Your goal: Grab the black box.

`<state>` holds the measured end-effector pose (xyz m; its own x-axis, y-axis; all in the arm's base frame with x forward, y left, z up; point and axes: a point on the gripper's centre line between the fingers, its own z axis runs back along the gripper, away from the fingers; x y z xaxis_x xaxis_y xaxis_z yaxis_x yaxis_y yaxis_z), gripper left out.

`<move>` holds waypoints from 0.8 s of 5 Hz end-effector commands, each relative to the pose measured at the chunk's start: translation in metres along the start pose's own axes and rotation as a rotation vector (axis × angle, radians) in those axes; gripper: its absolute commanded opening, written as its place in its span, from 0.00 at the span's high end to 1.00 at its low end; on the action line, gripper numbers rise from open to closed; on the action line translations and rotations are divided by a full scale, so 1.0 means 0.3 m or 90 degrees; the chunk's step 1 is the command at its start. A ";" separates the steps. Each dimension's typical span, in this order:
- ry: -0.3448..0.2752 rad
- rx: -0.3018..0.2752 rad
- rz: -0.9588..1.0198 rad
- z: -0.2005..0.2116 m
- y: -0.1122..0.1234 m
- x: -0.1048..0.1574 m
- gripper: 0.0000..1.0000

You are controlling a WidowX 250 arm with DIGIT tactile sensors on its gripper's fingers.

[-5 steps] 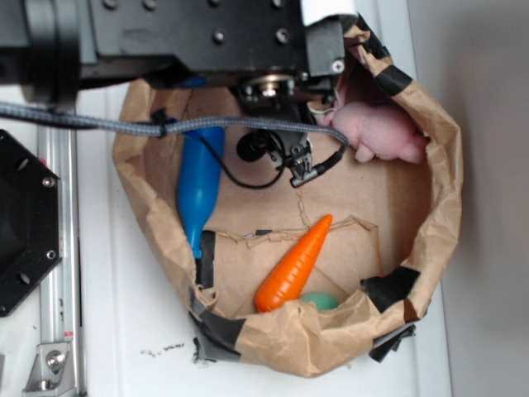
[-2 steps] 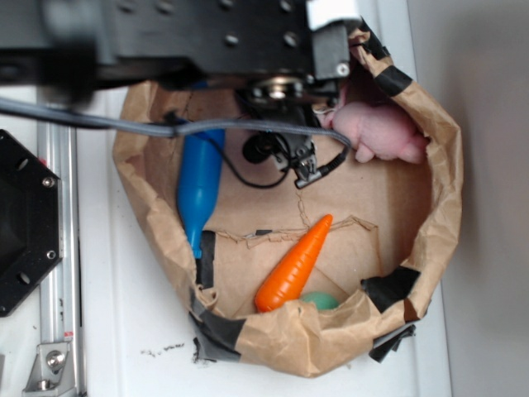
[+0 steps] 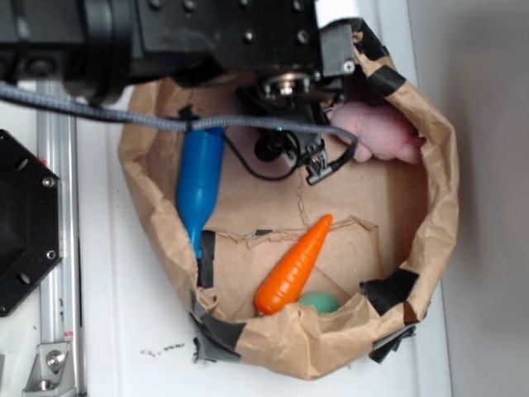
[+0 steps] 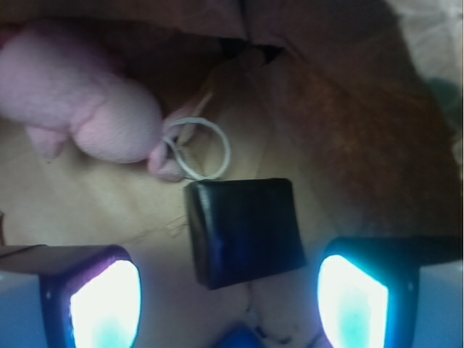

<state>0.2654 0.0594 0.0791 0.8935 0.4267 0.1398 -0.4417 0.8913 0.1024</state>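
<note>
In the wrist view the black box (image 4: 244, 230) lies flat on the brown paper floor, small, glossy and square with rounded corners. My gripper (image 4: 228, 304) is open, its two bright pads (image 4: 105, 304) standing on either side of the box's near edge, not touching it. In the exterior view the arm and gripper (image 3: 285, 124) hang over the back of the paper basket (image 3: 430, 240) and hide the box.
A pink plush toy (image 4: 76, 101) with a white ring (image 4: 197, 148) lies just beyond the box. In the basket also lie a blue bottle (image 3: 198, 182), an orange carrot (image 3: 295, 265) and a green object (image 3: 321, 302). A black hexagonal plate (image 3: 25, 223) sits outside at left.
The arm has shifted slightly to the right and toward the pink toy over the back of the basket. The objects in the basket have not moved.
</note>
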 end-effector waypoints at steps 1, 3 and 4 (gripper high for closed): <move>-0.042 -0.025 -0.014 0.048 -0.036 0.026 0.00; -0.048 0.003 -0.013 0.007 -0.022 0.044 0.00; -0.056 0.017 -0.007 0.003 0.024 0.058 0.00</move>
<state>0.2760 0.0585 0.0682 0.9044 0.3876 0.1783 -0.4138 0.8987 0.1452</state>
